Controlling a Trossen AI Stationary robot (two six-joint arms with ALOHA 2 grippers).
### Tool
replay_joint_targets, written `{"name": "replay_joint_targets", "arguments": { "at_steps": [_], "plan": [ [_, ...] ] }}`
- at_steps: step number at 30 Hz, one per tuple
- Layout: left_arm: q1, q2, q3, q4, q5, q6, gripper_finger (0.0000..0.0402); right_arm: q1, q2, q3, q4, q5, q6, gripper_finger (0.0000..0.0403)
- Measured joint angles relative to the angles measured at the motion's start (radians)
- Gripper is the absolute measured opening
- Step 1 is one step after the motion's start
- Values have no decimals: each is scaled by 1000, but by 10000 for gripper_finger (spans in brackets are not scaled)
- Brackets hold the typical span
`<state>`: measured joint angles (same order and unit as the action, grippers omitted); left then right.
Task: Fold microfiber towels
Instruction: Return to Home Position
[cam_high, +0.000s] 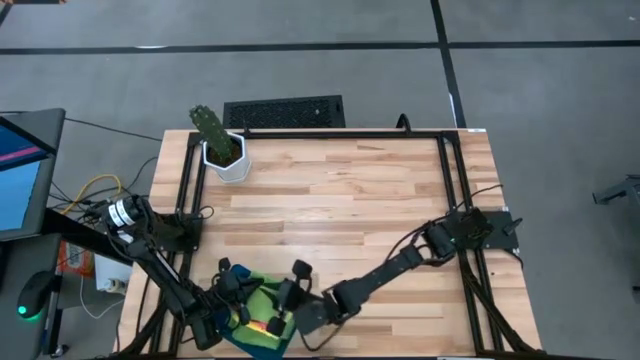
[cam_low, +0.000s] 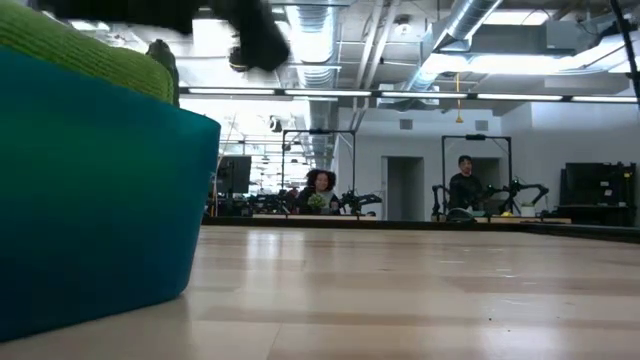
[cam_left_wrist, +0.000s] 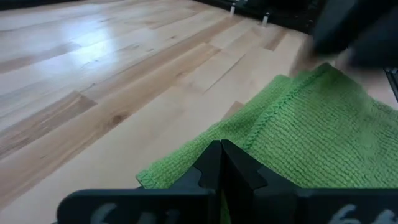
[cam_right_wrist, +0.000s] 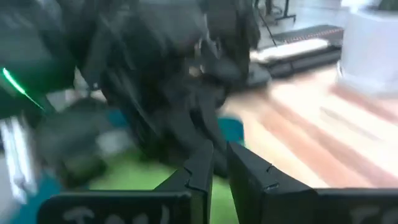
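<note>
Seen from overhead, where my left gripper (cam_high: 224, 296) and right gripper (cam_high: 293, 288) meet, the green towel (cam_high: 262, 303) lies in the teal tray (cam_high: 252, 345). Low down, it tops the tray wall. Left wrist: fingers together, lettering unreadable. Right wrist: fingers slightly apart.

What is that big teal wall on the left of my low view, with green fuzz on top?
Observer: A bin at the edge of the table. The high view shows the fuzz is a green towel lying in it.
Operator: And the dark shapes overhead?
Observer: The two arms. The left gripper and right gripper both hang over the bin.
Operator: Is the left one holding the towel?
Observer: Its wrist view shows its fingers shut, with the towel spread just beyond them.
</note>
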<state>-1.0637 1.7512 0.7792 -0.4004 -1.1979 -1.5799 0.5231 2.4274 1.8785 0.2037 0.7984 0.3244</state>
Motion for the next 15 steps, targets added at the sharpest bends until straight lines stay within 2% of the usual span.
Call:
{"name": "replay_joint_targets", "arguments": {
  "at_steps": [8, 15],
  "plan": [
    [4, 1, 0, 4, -11, -2, 0, 23, 107, -4, 33, -34, 92, 70],
    [11, 1, 0, 7, -12, -3, 0, 27, 106, 1, -54, -37, 118, 70]
  ]
}}
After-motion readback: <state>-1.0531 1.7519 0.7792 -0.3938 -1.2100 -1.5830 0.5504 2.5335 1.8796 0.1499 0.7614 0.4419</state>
